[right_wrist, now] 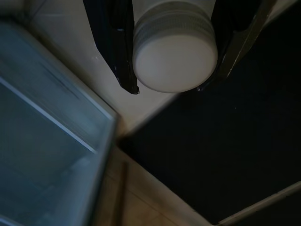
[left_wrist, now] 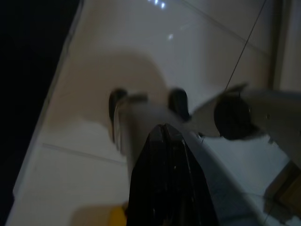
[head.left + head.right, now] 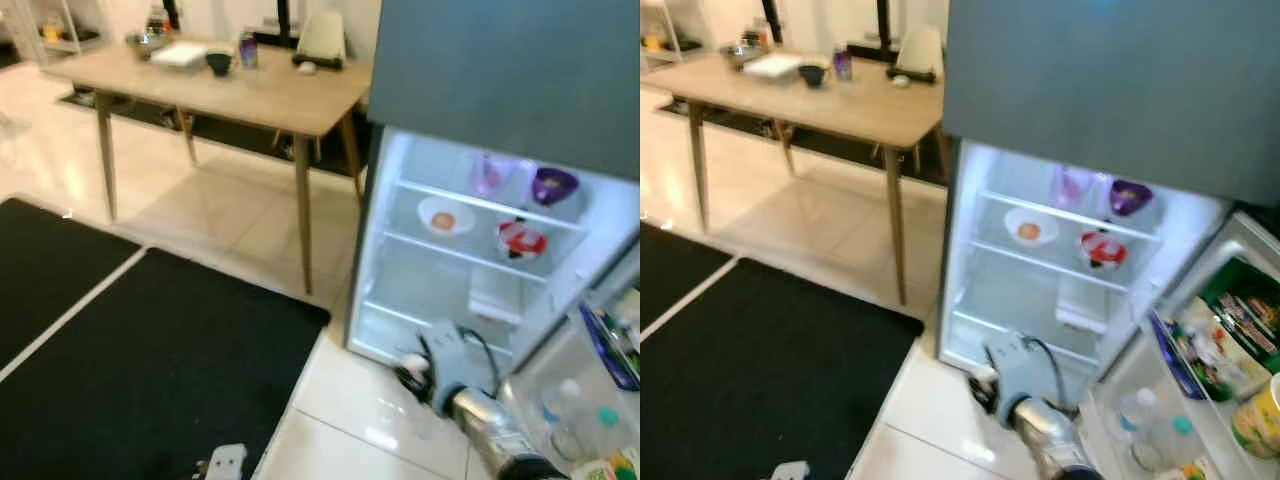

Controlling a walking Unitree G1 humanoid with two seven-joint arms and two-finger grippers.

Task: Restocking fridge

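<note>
**Fridge stood open, jar held at its foot**

A black mat [image 3: 150,350] covered the floor on the left, with a wooden table [image 3: 260,95] beyond it. The left gripper [image 2: 162,155] hung over pale tile, its fingers pressed together. The open fridge [image 3: 1060,270] glowed on the right, a red-lidded bowl [image 3: 1102,248] and a purple cup [image 3: 1130,196] on its shelves. The right gripper [image 1: 167,87] was clamped on a white-capped jar [image 1: 175,59] low before the fridge's bottom edge.

Light: bright glow inside the open fridge [image 3: 470,260]; glare on floor tiles [image 3: 385,435]
Blur: head views soft; wrist views dim
</note>
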